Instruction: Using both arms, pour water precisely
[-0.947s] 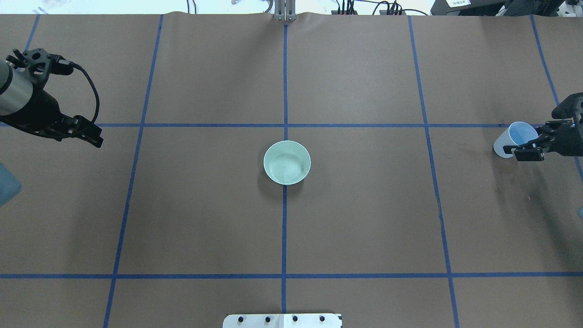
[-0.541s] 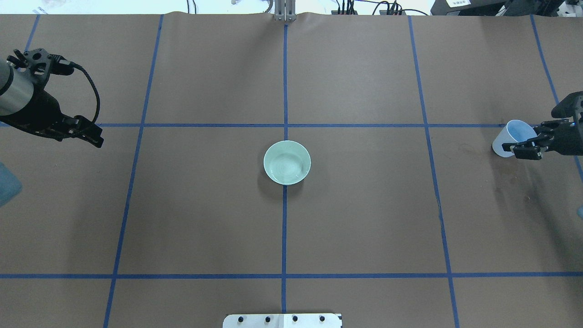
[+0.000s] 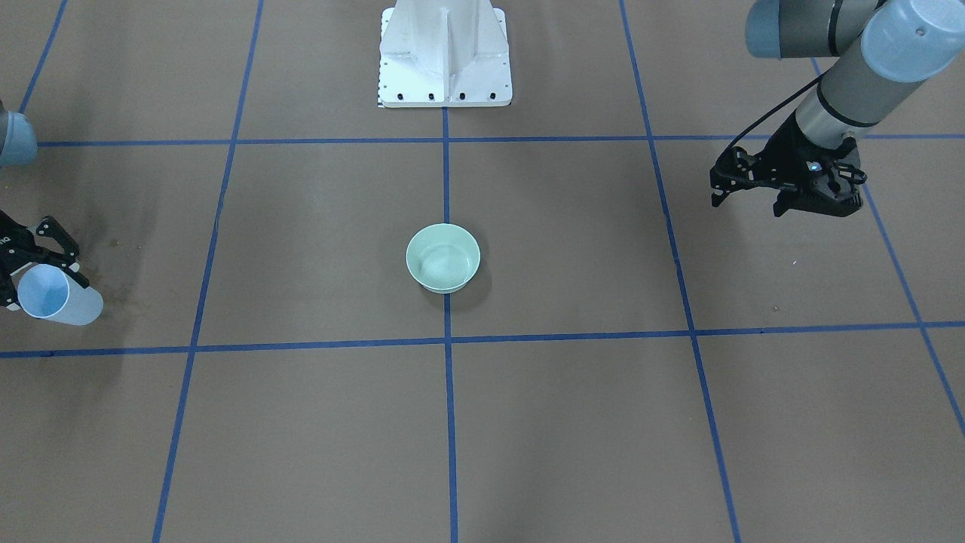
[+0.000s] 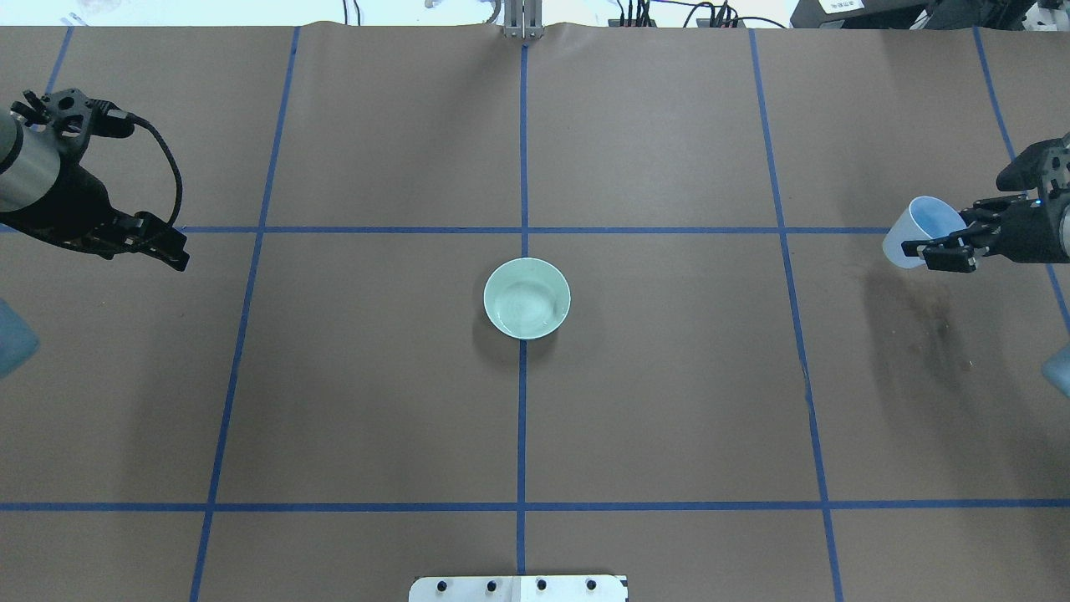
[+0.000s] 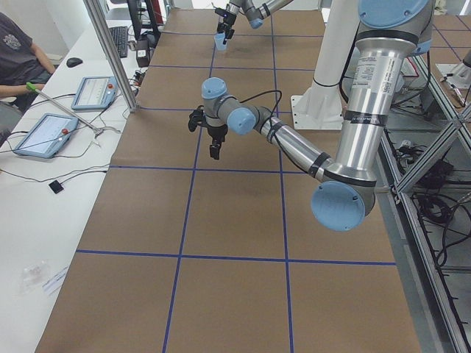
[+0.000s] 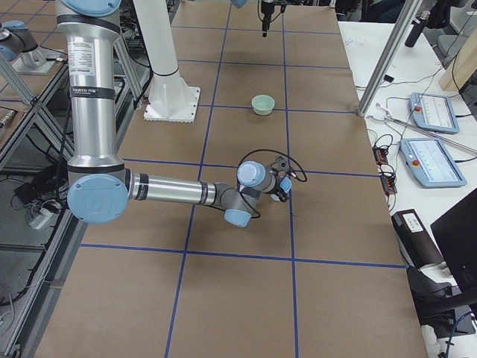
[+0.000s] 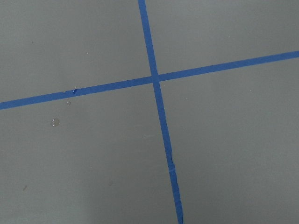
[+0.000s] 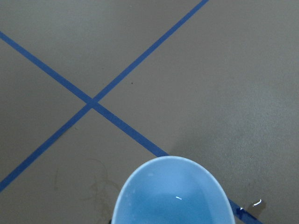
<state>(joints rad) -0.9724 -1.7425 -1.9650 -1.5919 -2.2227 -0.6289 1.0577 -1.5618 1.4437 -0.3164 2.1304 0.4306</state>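
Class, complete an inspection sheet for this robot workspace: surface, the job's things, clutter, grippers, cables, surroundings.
Surface: brown table cover with a blue tape grid; dark stain on the right arm's side.
Job's things: pale green bowl at the centre; pale blue cup holding water.
Clutter: nothing seen.
Grippers: right gripper shut on the cup; left gripper holds nothing, wide open.
Cables: black cable looped at the left wrist; leads at the far edge.
Surroundings: white pedestal; control panels on a side bench; seated person.

A round light blue plastic cup (image 8: 161,184) shows at the bottom edge. The clear water (image 8: 177,205) inside shines a little. Two blue tape lines (image 8: 92,103) cross on the brown tabletop (image 8: 219,70).
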